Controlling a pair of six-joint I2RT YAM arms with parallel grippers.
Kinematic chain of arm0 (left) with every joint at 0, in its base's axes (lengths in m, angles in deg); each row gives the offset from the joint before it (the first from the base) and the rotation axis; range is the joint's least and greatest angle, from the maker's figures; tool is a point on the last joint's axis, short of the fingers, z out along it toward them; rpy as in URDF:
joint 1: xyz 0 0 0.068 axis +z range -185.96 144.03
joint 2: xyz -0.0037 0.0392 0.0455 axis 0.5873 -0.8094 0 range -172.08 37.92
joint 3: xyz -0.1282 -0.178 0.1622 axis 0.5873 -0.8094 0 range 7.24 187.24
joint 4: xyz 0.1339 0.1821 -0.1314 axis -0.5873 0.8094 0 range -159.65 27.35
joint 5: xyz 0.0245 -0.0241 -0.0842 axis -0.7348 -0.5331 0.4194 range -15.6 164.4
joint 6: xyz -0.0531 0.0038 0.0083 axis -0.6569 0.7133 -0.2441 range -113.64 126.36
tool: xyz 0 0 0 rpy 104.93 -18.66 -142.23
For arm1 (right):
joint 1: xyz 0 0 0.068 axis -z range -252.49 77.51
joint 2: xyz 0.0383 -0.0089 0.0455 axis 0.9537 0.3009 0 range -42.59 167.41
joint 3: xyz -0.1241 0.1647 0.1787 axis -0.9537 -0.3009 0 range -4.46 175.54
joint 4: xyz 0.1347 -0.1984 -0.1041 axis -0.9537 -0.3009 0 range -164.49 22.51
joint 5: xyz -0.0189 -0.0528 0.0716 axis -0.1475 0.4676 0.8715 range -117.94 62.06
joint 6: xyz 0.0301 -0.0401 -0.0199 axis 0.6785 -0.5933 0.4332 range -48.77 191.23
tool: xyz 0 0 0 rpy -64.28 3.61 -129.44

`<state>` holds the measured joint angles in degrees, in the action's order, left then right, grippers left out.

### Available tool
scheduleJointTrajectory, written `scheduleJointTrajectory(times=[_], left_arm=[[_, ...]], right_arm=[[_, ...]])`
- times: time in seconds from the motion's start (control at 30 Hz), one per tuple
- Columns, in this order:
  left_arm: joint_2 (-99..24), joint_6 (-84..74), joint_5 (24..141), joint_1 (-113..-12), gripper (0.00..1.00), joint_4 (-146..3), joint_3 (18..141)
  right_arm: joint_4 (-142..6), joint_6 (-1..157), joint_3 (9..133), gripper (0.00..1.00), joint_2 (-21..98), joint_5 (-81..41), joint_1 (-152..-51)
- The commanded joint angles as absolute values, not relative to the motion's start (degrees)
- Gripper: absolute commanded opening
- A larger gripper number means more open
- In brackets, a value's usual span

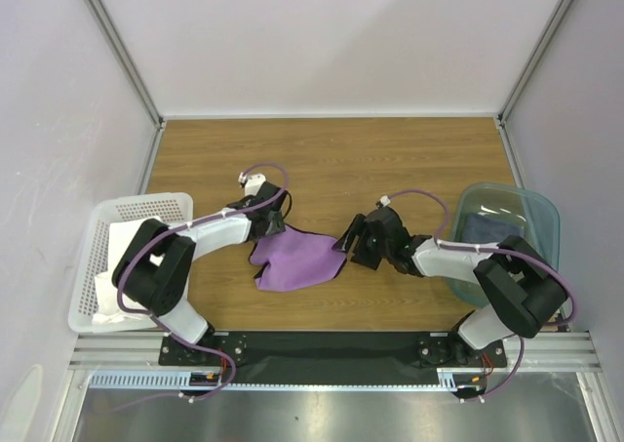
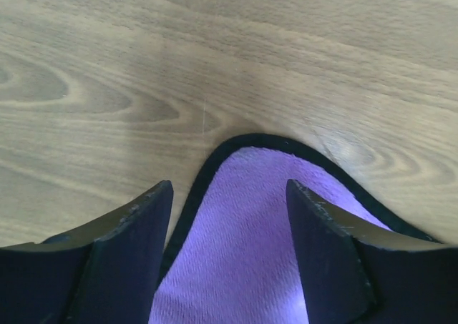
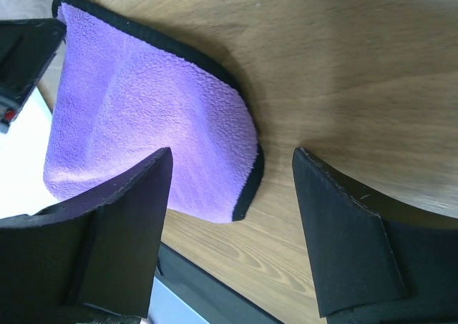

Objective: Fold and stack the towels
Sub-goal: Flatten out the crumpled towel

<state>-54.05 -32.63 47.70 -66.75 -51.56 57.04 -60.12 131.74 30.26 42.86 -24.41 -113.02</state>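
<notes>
Top external view, reading out from the arm bases: the white basket (image 1: 146, 203) sits at the near left with the white towel (image 1: 115, 242) bundled inside it, and the teal bin (image 1: 541, 208) at the near right holds the navy towel (image 1: 487, 229). Between them, a little further out on the worktop (image 1: 390, 159), the purple towel (image 1: 297, 260) lies rumpled and unfolded, its long axis running roughly left to right as far as the creases let me judge. Each arm reaches in to the corner on its own side, so neither is clearly nearer. The left pincer (image 2: 229, 195) stands astride the far-left corner. Its jaws are parted, and the dark-bound tip pokes up between them with a gap on one side only. The right pincer (image 3: 232, 159) is likewise released over the right-hand corner. The hemmed edge lies nearer one finger, with bare wood before the other. Neither grips anything. I'd guess both need to nip their corners before any fold can start. Beyond them is only wood.
</notes>
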Motion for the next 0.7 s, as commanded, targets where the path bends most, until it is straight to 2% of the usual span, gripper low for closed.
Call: scheduleJointTrajectory(times=[0.0, 0.17, 0.23, 0.33, 0.37, 0.4, 0.47, 0.53, 0.67], left_arm=[[-55.6, -32.58, 48.56, -65.24, 0.68, -55.32, 56.37], [-56.83, -31.61, 50.23, -64.27, 0.58, -57.78, 55.4], [-57.27, -31.09, 50.84, -63.92, 0.49, -58.3, 55.31], [-57.62, -29.95, 52.07, -63.91, 0.33, -59.88, 55.05], [-57.8, -29.86, 52.08, -63.83, 0.27, -60.59, 55.05], [-57.97, -29.68, 52.08, -63.91, 0.15, -60.59, 55.13], [-58.76, -29.33, 51.82, -63.83, 0.01, -60.24, 56.01], [-59.38, -28.72, 51.55, -63.83, 0.0, -59.63, 56.98], [-57.45, -27.84, 50.76, -63.74, 0.0, -57.78, 59.0]], right_arm=[[-57.74, 132.67, 32.63, 0.73, 44.42, -24.77, -113.89], [-57.03, 133.19, 34.48, 0.72, 47.58, -24.25, -114.76], [-56.77, 133.46, 34.92, 0.69, 48.38, -24.25, -115.12], [-55.98, 133.98, 34.83, 0.56, 48.73, -24.86, -115.29], [-55.98, 133.99, 34.92, 0.47, 48.73, -24.95, -115.29], [-56.15, 133.99, 34.92, 0.43, 48.56, -25.21, -115.29], [-56.59, 133.11, 35.27, 0.29, 48.12, -26.26, -115.29], [-58.78, 131.71, 36.58, 0.24, 46.98, -27.93, -115.29], [-65.02, 123.73, 41.15, 0.08, 43.9, -35.66, -115.21]])
